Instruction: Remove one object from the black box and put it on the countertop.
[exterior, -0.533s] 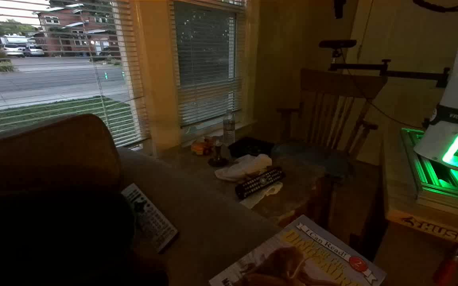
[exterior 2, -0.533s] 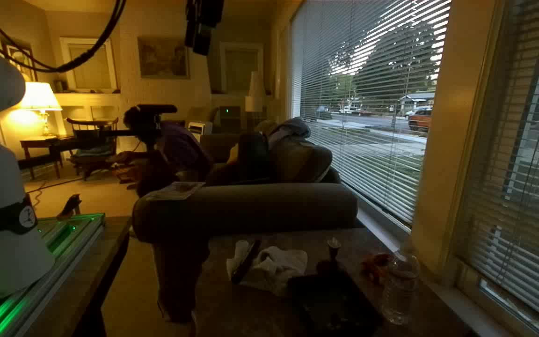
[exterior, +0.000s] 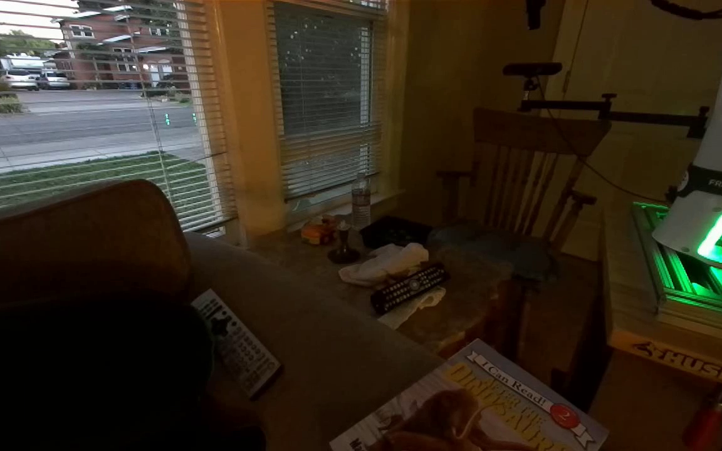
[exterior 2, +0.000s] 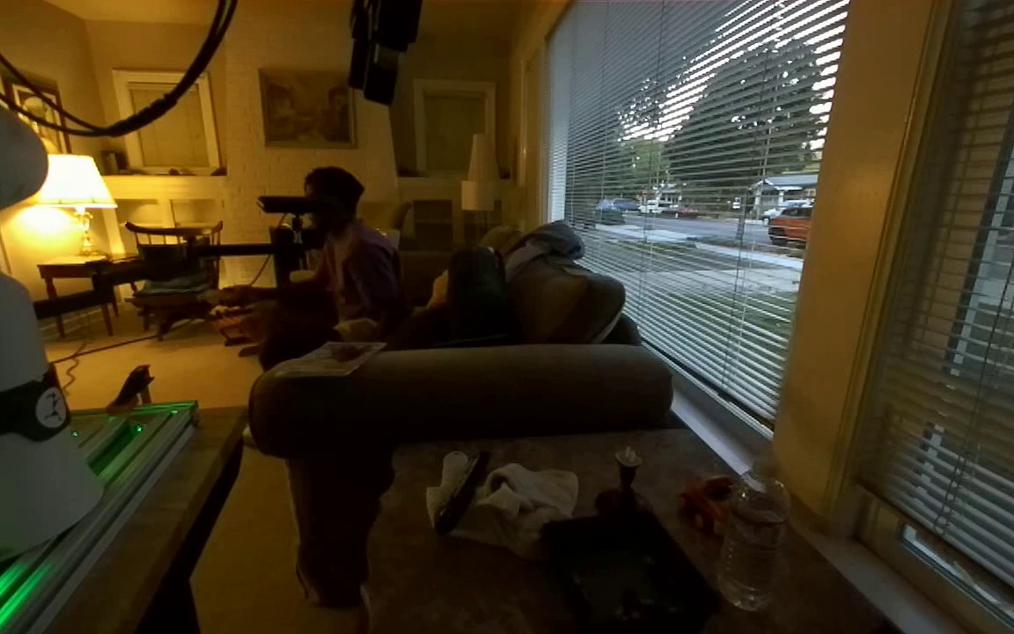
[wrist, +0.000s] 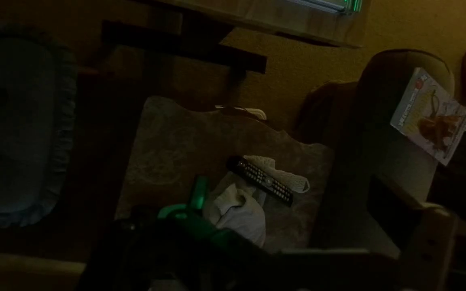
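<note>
The black box [exterior: 397, 232] sits on the brown marbled countertop [exterior: 474, 275] near the window; it also shows in an exterior view [exterior 2: 626, 572], with the countertop [exterior 2: 463, 581] around it. The inside is too dark to tell what it holds. My gripper [wrist: 296, 200] is open in the wrist view, its fingers wide apart with nothing between them. It hangs high above the countertop [wrist: 164, 149], and its dark lower part shows at the top edge of an exterior view [exterior 2: 379, 70]. The box does not show in the wrist view, where the gripper body and darkness cover the lower part.
A black remote [wrist: 262, 180] lies on a white cloth [wrist: 241, 216]. A candle holder [exterior 2: 626, 484], an orange toy [exterior 2: 706, 502] and a clear bottle [exterior 2: 753, 541] stand close to the box. A couch arm [exterior 2: 472, 383] and a wooden chair [exterior: 524, 188] flank the countertop.
A person on the far side of the couch has raised the head and sits more upright. The gripper and the things on the countertop show no visible movement.
</note>
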Available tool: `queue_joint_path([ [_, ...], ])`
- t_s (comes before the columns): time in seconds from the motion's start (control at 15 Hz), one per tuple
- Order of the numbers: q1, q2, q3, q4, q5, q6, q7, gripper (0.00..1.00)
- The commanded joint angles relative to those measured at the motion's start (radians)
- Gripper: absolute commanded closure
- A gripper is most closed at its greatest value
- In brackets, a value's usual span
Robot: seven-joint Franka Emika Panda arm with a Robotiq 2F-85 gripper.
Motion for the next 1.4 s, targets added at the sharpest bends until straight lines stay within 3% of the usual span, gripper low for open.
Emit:
queue_joint_path([
  [0.0,-0.035,0.053,0.035,-0.032,0.029,0.149,0.077,0.0],
  [0.27,-0.047,0.159,0.064,-0.11,0.013,0.44,0.177,0.0],
  [0.6,-0.045,0.338,0.089,-0.151,0.012,0.698,0.222,0.0],
  [1.33,-0.082,0.712,0.165,-0.12,0.087,1.189,0.079,0.0],
])
